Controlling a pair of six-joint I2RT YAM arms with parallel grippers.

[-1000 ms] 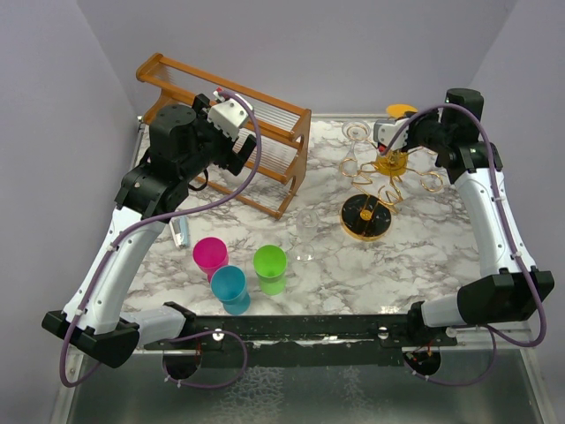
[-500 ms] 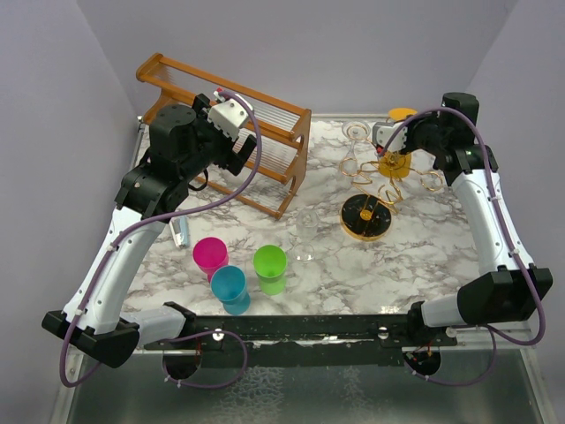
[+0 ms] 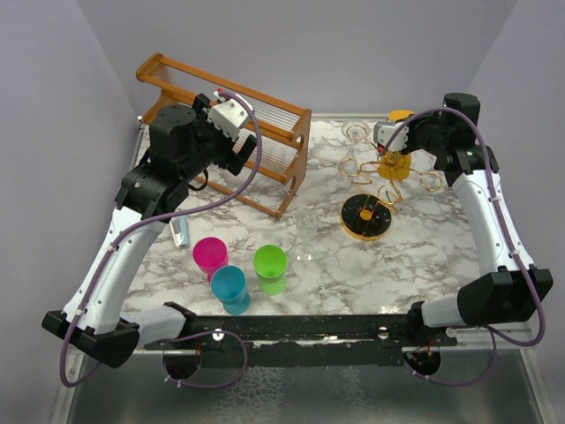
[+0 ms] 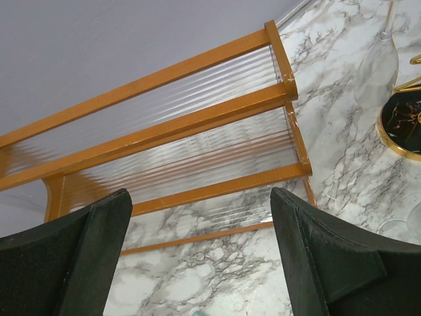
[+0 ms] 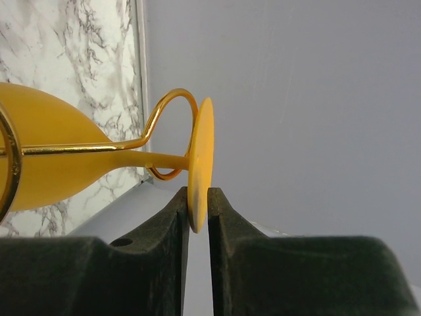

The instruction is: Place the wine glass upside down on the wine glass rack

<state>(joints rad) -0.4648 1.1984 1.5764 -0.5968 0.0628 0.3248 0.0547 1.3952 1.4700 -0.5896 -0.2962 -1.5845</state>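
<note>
A yellow wine glass (image 3: 394, 166) hangs upside down, bowl low and foot high, with its stem lying in a curled arm of the gold wire rack (image 3: 381, 181). The rack stands on a round black, gold-rimmed base (image 3: 366, 217). My right gripper (image 3: 403, 121) is opening around the rim of the glass's foot. In the right wrist view the jaws (image 5: 198, 194) are slightly parted around the yellow foot disc (image 5: 201, 151), and the stem runs along a gold wire loop (image 5: 172, 99). My left gripper (image 3: 231, 152) is open and empty above the wooden shelf; its fingers (image 4: 79, 250) frame the shelf.
A brown slatted shelf (image 3: 231, 132) stands at the back left. A clear glass (image 3: 351, 157) hangs upside down on the rack's left side. Another clear glass (image 3: 306, 235) stands mid-table. Pink (image 3: 210, 256), blue (image 3: 229, 287) and green (image 3: 270, 265) cups stand near the front.
My right gripper and the yellow glass have shifted slightly right and lower on the rack arm. The left arm has not moved.
</note>
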